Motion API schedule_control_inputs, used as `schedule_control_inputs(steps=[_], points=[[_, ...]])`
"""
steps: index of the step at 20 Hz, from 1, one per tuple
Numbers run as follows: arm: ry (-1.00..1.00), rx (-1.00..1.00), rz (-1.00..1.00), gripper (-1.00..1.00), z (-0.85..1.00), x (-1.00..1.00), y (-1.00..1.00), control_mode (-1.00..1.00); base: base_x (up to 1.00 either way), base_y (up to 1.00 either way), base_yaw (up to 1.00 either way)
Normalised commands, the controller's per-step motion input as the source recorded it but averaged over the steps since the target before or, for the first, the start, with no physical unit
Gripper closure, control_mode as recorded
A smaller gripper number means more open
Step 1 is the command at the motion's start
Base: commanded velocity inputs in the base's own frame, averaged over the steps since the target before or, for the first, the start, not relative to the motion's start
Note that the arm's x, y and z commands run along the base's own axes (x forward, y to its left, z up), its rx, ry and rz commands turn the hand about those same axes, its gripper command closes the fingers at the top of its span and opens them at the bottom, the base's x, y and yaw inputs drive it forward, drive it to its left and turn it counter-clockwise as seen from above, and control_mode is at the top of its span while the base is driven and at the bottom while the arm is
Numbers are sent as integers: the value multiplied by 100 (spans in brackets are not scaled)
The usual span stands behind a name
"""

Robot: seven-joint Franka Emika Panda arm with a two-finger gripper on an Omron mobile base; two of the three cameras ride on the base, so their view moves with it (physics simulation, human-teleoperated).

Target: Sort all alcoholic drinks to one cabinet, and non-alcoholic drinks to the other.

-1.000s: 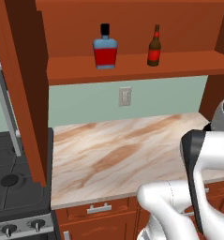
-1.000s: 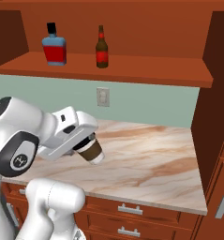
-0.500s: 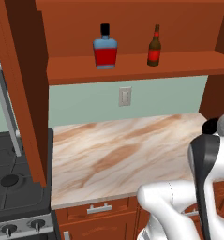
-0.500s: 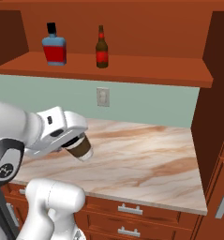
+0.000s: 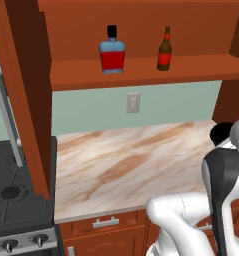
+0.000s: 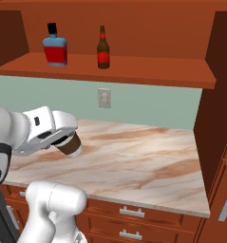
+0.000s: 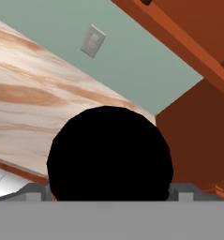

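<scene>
Cup (image 6: 70,145), dark brown with a black lid, sits between the claw's (image 6: 62,141) wide-spread jaws, tilted well off upright, its base pointing out over the marble counter (image 6: 134,161) and clear of it. From the hand view the black lid (image 7: 109,152) is right against the palm, a finger (image 7: 33,192) on each side. You are gripping the cup across its body, just below the lid.

Judge it light and thin-walled: it will likely dent if you squeeze harder, and the smooth side may slip while it is tipped like this. The lid may not be tight, so bring it level before you lift. Keep your hold low on the rim band, where a cup is stiffest.

Above and ahead of the claw, on the cabinet shelf (image 6: 110,73), stand the squat red bottle (image 6: 55,45) and, beside it but apart, the slim brown bottle (image 6: 103,48). Both are alcoholic, so this cup belongs in the other cabinet, not up there. A wall outlet (image 6: 104,98) lies between claw and shelf.
</scene>
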Motion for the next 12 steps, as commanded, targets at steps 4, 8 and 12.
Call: schedule_control_inputs(steps=[4,8,12], points=[[-2,5,3,100,20,0,13,-100,0,0,0],[0,2,3,100,16,0,5,-100,0,0,0],[-4,0,4,100,8,0,4,-100,0,0,0]])
